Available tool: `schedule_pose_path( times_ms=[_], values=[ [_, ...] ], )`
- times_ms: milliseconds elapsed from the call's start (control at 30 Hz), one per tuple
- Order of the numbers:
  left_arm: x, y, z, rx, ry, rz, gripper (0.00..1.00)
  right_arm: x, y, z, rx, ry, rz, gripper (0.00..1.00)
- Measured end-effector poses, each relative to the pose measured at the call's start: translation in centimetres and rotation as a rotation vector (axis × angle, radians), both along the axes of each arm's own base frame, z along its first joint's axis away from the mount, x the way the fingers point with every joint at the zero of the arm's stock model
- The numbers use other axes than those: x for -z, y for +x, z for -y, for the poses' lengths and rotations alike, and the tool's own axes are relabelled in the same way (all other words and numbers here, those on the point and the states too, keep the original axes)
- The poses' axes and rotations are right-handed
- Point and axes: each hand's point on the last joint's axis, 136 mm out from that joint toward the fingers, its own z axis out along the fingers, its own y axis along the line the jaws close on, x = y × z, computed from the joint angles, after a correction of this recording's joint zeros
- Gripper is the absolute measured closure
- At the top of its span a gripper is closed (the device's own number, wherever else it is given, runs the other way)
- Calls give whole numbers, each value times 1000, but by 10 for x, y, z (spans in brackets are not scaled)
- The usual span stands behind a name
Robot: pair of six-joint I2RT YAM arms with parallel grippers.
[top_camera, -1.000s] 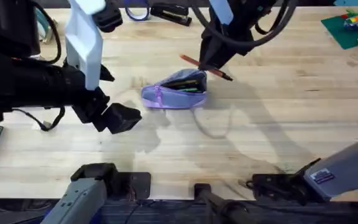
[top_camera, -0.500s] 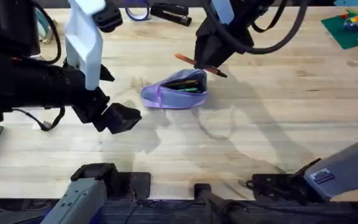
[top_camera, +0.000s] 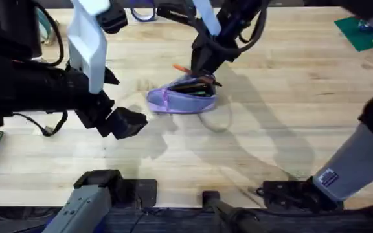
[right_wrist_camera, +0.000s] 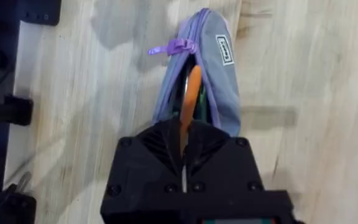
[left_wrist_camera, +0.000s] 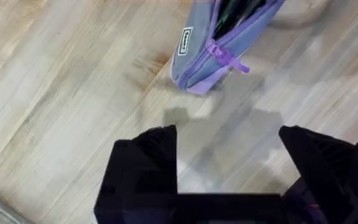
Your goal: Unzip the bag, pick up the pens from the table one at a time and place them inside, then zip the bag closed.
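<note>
Holding the slim orange pen (right_wrist_camera: 191,99) tight, the right gripper (top_camera: 201,66) carries it above the open mouth of the small soft purple zip bag (top_camera: 181,96), which lies on the pale wooden plank table (top_camera: 271,123). The unzipping looks done. Zipping shut is left. The left gripper (left_wrist_camera: 229,168) hangs wide open and empty near the bag. Something dark lies inside the bag, maybe the other pen; I cannot tell.

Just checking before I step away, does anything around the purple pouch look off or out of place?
Nothing stands out. The bag lies unzipped on the table, and the right tool holds the orange pen above the opening. The left tool is open beside the bag.
</note>
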Motion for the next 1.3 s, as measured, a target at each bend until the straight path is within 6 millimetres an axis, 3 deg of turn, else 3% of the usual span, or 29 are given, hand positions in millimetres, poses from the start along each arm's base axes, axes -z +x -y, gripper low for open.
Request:
schedule_pose_path(
  times_ms=[500, 700, 1033, 1100, 1133, 1300],
  values=[
    [0, 0, 0, 0, 0, 0, 7, 72, 5, -14, -17, -59, -158, 969],
    [0, 0, 0, 0, 0, 0, 7, 80, -7, -15, -91, -71, -177, 969],
    [0, 0, 0, 0, 0, 0, 7, 99, -6, -20, -121, -70, -182, 969],
    [0, 0, 0, 0, 0, 0, 7, 102, -6, -20, -121, -73, -188, 898],
    [0, 0, 0, 0, 0, 0, 7, 101, -7, -19, -121, -74, -190, 807],
    [0, 0, 0, 0, 0, 0, 7, 102, -6, -19, -121, -75, -188, 98]
  ],
)
